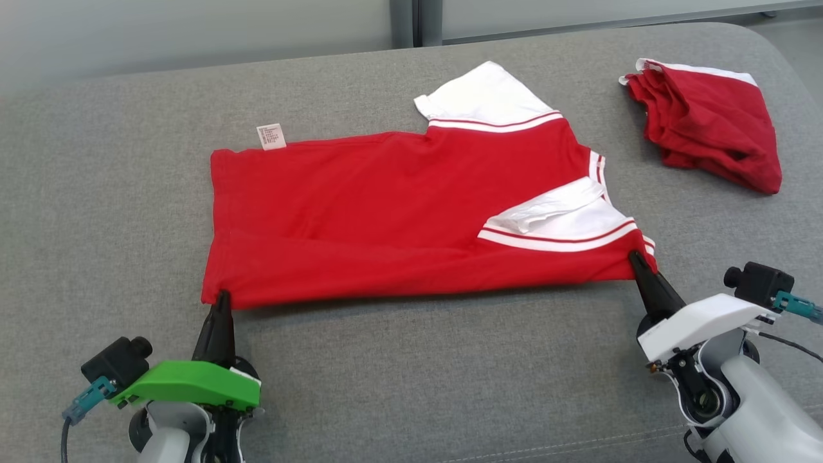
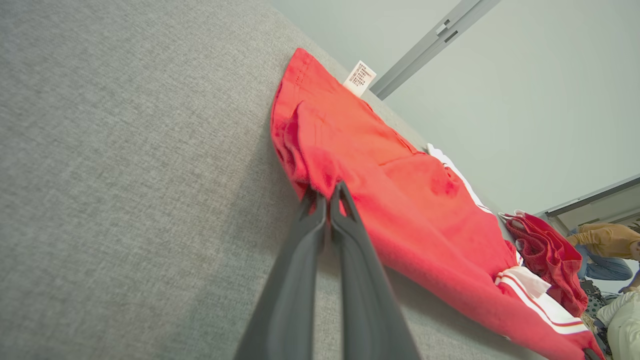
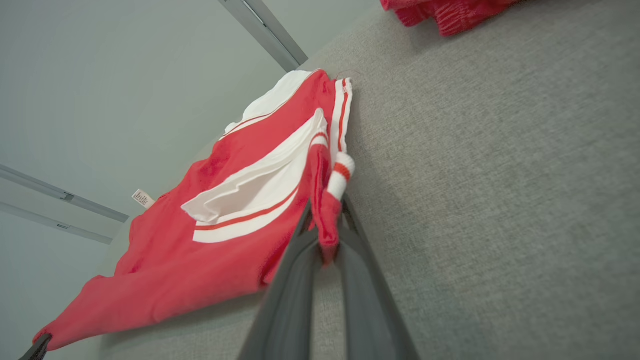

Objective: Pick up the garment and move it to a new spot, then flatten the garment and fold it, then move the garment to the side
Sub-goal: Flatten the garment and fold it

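Note:
The garment [image 1: 386, 212] is a red T-shirt with white, red-striped sleeves, spread sideways on the grey table [image 1: 96, 193], its near long edge raised a little. My left gripper [image 1: 222, 299] is shut on the near hem corner; the left wrist view shows its fingers [image 2: 327, 200] pinching red cloth [image 2: 400, 200]. At the near shoulder corner my right gripper [image 1: 636, 258] is shut on the fabric, and in the right wrist view a fold of red and white cloth [image 3: 327, 200] sits between its fingertips [image 3: 305, 220]. A white care label [image 1: 271, 136] sticks out at the far hem.
A second red garment [image 1: 707, 125] lies crumpled at the table's far right, also seen as a heap [image 2: 550, 260] in the left wrist view. A pale wall with a grey post [image 1: 415, 22] runs behind the table. A person [image 2: 607, 245] shows at the left wrist view's right edge.

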Controlling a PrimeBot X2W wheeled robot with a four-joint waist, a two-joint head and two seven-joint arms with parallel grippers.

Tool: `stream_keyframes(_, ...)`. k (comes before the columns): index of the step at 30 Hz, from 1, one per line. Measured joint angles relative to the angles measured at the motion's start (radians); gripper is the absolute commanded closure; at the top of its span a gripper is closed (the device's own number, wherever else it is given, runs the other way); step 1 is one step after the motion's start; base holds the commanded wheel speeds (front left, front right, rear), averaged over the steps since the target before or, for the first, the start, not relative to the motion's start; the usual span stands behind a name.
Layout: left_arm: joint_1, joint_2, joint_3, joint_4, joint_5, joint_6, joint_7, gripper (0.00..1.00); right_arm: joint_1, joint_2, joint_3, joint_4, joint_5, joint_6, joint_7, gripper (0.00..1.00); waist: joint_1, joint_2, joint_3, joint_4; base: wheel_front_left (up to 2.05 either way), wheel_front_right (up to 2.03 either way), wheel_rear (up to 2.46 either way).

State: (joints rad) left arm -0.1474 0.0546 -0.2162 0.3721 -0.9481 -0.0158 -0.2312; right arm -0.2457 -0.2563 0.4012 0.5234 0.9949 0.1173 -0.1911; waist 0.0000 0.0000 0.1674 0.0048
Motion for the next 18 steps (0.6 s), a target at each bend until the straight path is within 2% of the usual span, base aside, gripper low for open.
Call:
stream_keyframes(6,0.055,0.016,-0.002,-0.048,0.018,0.01,-0.001,1.0,0.072,-0.008,-0.003,-0.071,0.039,0.006,0.008,1.0,0.0,0.0,-0.018,-0.018,0.0,0.0,0.0)
stream_keyframes(10,0.106,0.024,-0.014,-0.089,0.031,0.018,-0.004,1.0,0.139,-0.046,-0.003,-0.119,0.039,0.006,0.021,1.0,0.0,0.0,-0.04,-0.024,0.0,0.0,0.0)
stream_keyframes(18,0.198,0.03,-0.053,-0.171,0.054,0.068,0.004,1.0,0.224,-0.093,-0.007,-0.222,0.043,-0.005,0.05,1.0,0.0,0.0,-0.058,-0.013,0.0,0.0,0.0)
